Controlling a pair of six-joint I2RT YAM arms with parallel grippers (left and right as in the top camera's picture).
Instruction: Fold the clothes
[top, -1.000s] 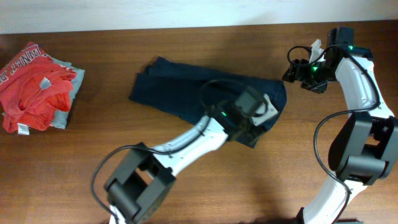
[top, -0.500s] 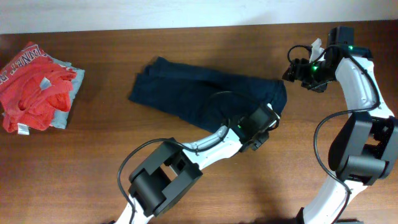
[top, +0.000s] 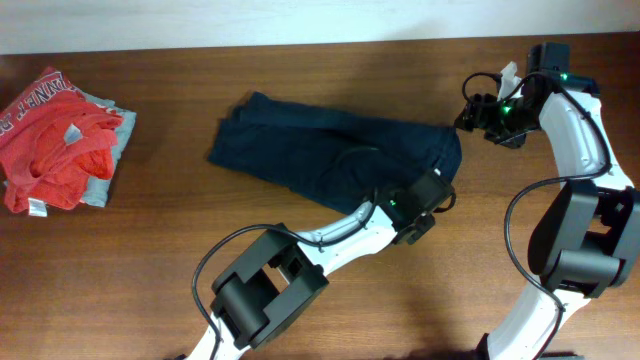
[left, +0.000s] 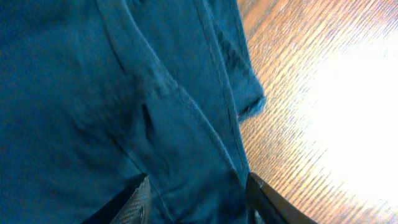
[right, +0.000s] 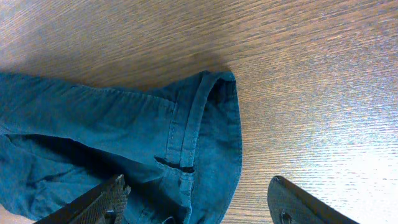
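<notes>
Clothes (left: 93, 93) lie under left gripper (left: 198, 180), jaws wide; right gripper (right: 198, 182) wide over their corner.

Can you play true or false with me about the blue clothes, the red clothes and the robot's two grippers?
1. The blue clothes lie on the table. True.
2. The red garment lies on top of the blue clothes. False: it sits on a grey garment off to the side, apart from them.
3. The left gripper is open over blue fabric. True.
4. The right gripper grips the red garment. False: it is open, above an edge of the blue clothes.
</notes>
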